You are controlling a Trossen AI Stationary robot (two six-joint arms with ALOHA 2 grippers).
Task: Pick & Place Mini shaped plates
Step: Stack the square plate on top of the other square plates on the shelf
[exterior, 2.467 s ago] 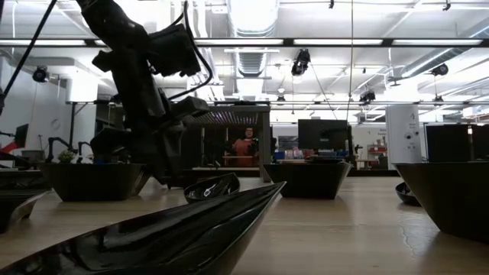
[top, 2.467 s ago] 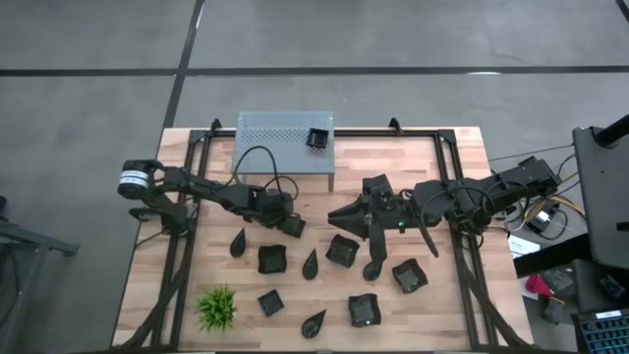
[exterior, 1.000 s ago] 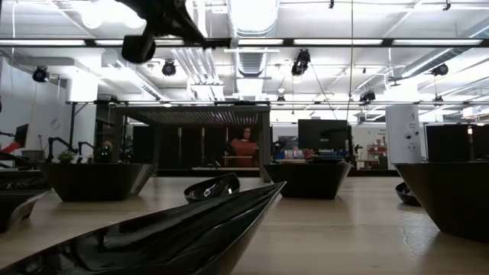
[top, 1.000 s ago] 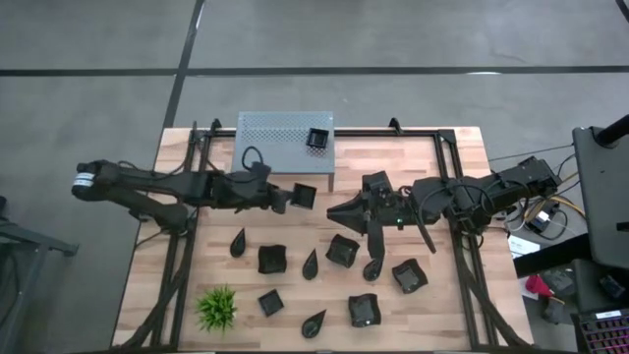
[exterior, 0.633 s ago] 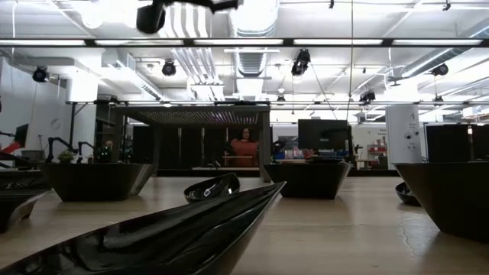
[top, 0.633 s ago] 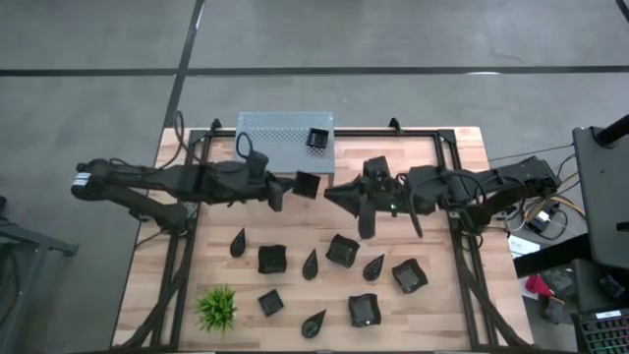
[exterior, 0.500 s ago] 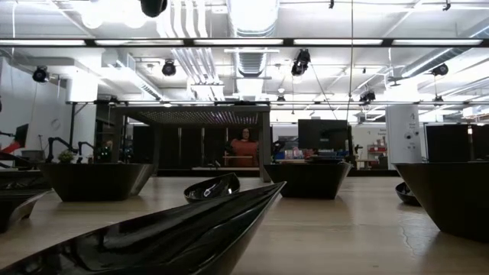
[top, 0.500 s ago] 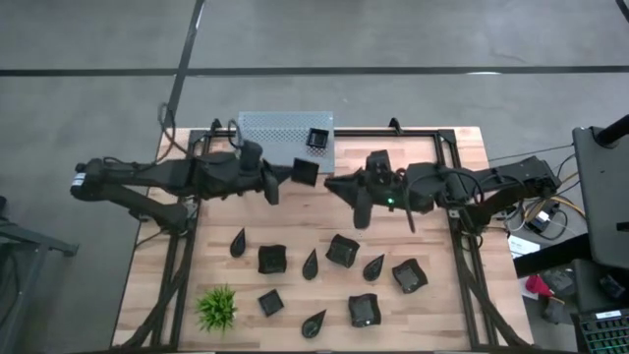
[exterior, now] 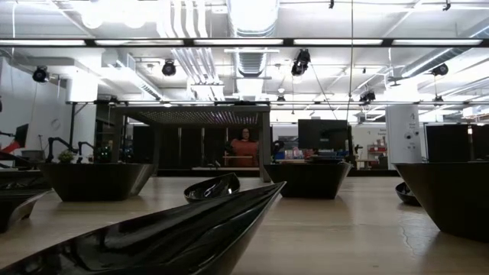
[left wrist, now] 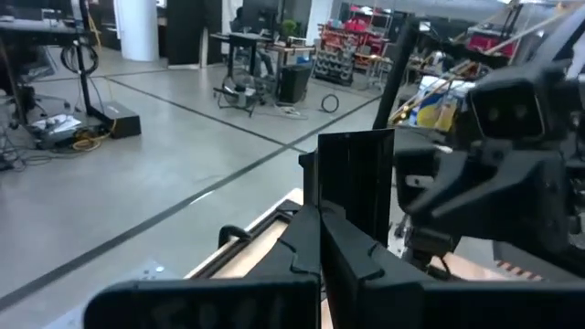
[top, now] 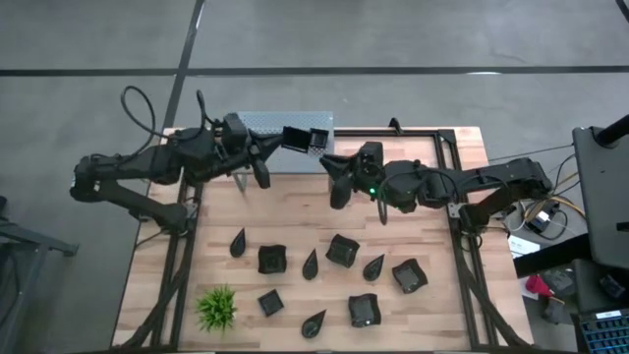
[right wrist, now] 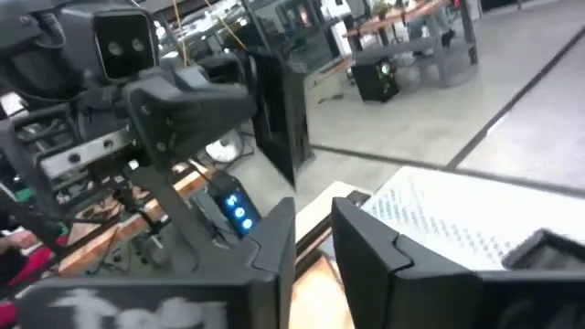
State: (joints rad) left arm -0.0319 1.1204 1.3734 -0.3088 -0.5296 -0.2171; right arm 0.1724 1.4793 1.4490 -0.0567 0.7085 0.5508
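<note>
My left gripper [top: 278,141] is shut on a black square plate [top: 296,138] and holds it over the right part of the grey perforated stand [top: 265,123] at the table's far edge. It is beside another square plate [top: 317,140] that rests on the stand's top. My right gripper [top: 328,163] hovers just right of the stand. Its fingers [right wrist: 274,239] stand a little apart with nothing between them. Several more black plates, square and teardrop-shaped, lie on the near half of the table, such as one square plate [top: 341,250]. The low view shows neither gripper. My left gripper pinches the square plate between its two fingers by the plate's wall nearest the gripper [left wrist: 335,208]. The fingers lie level and come from the table's left. The plate [left wrist: 352,178] stands up beyond the fingertips, lifted clear above the stand.
A small green plant [top: 216,309] stands at the near left. A black frame rail [top: 432,133] runs along the table's far edge and sides. Bare wood [top: 295,211] lies between the stand and the plates. The two grippers are close together by the stand's right end.
My left gripper has risen and gone toward the far edge with the square plate, rolling as it went; the plate now hangs over the stand. My right gripper has gone toward the far edge and turned toward the stand.
</note>
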